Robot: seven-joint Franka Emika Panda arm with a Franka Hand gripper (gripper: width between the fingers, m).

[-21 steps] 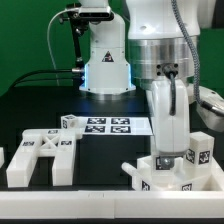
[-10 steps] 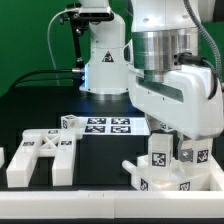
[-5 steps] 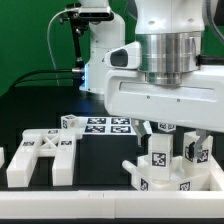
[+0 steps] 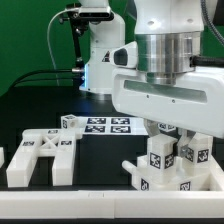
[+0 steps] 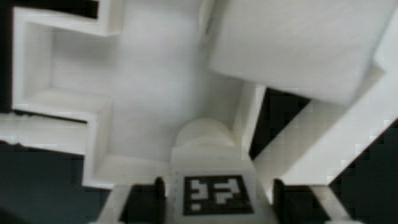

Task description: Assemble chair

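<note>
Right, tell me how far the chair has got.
Done: nothing shows as finished. The flat frame panel and a small block lie loose at the exterior view's left. In hand: the gripper is down over an upright tagged piece; grip unclear. Left: seemingly most of the joining.

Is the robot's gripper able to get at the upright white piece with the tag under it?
Probably yes. The gripper hangs right over the upright piece, with nothing between them. Another piece stands close beside it, though.
</note>
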